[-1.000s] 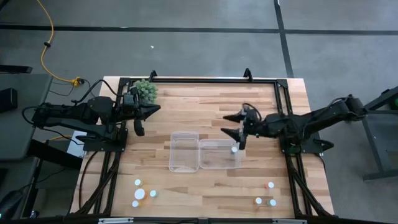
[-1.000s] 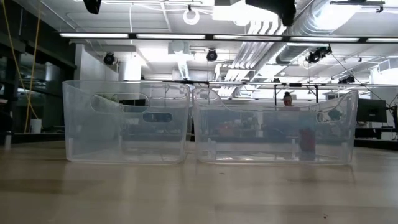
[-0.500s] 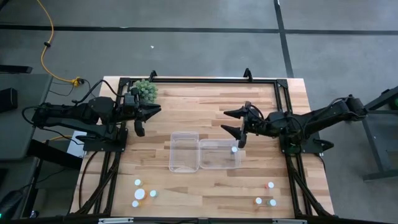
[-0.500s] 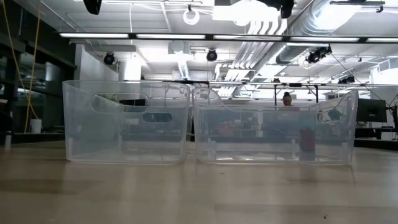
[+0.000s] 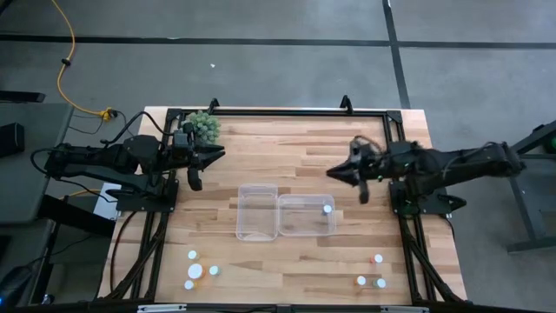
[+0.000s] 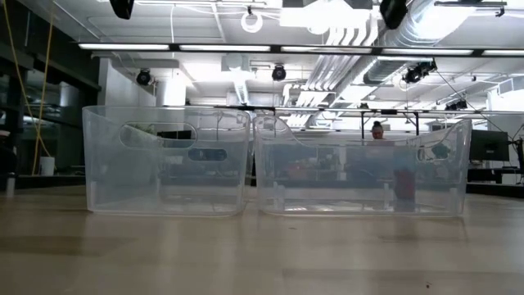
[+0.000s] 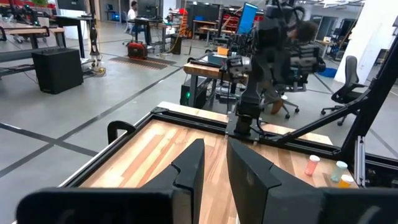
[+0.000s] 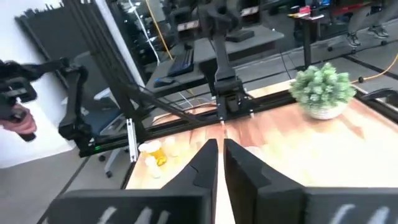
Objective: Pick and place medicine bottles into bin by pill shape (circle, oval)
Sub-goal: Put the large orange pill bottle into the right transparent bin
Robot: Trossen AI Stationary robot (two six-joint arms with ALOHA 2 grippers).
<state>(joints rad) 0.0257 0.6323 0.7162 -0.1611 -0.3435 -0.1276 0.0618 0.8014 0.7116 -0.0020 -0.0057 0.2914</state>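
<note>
High view: my right claw (image 5: 360, 180) hangs over the desk (image 5: 287, 143) with its fingers pressed together on nothing. The right clear bin (image 5: 305, 216) lies just beside it, toward the desk's near edge, and one white-capped medicine bottle (image 5: 327, 209) sits in that bin's corner closest to the claw. The left clear bin (image 5: 257, 211) touches it on the far side from my right claw. My left claw (image 5: 195, 167) waits near the fuzzy green plant (image 5: 204, 127), fingers a slit apart (nothing between them). The other medicine bottles (image 5: 196, 271) stand well apart from both claws, along the near edge.
</note>
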